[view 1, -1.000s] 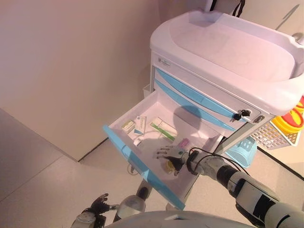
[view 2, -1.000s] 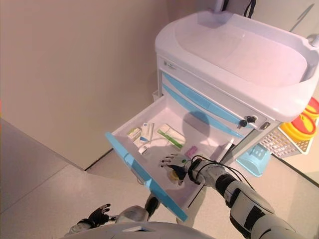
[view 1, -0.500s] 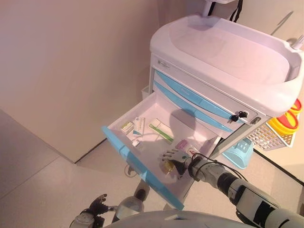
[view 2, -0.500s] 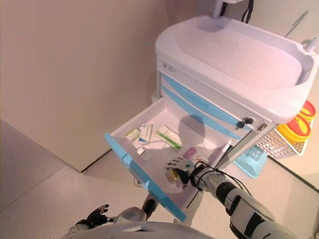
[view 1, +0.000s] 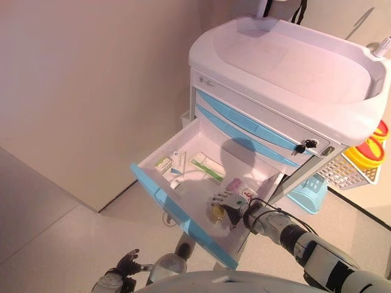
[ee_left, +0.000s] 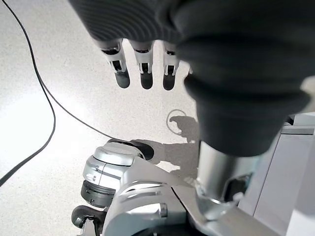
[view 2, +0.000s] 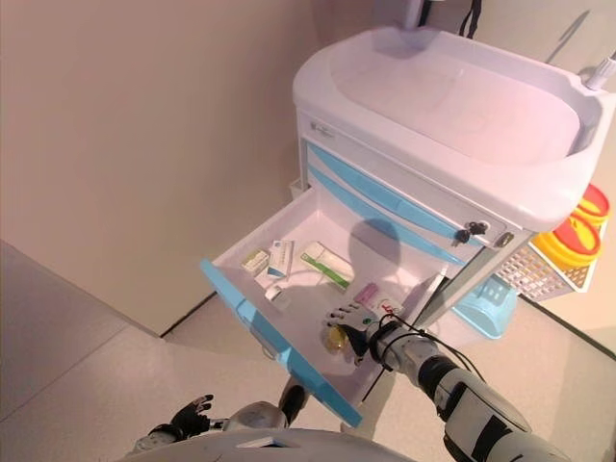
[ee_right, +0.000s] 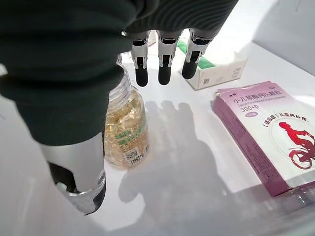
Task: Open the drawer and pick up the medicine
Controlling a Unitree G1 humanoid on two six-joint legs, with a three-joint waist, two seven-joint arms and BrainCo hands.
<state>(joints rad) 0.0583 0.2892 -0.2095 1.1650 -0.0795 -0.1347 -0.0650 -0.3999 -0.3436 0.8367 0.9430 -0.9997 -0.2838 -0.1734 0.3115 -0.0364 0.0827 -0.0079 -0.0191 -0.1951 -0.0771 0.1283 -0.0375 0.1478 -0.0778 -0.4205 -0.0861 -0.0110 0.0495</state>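
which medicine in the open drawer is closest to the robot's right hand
The clear bottle of yellow capsules, standing upright under the right hand, between thumb and fingers. The pink-and-white box and the green-and-white box lie farther off.

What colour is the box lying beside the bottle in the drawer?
The box is pink-purple with a white front, clearest in the right wrist view.

A white medical cart (view 1: 293, 67) with a recessed top stands against a beige wall (view 1: 91, 79). On its far side hang a white wire basket (view 1: 351, 172) holding yellow-and-red containers (view 1: 371, 149), and a light-blue basket (view 1: 308, 192) below.
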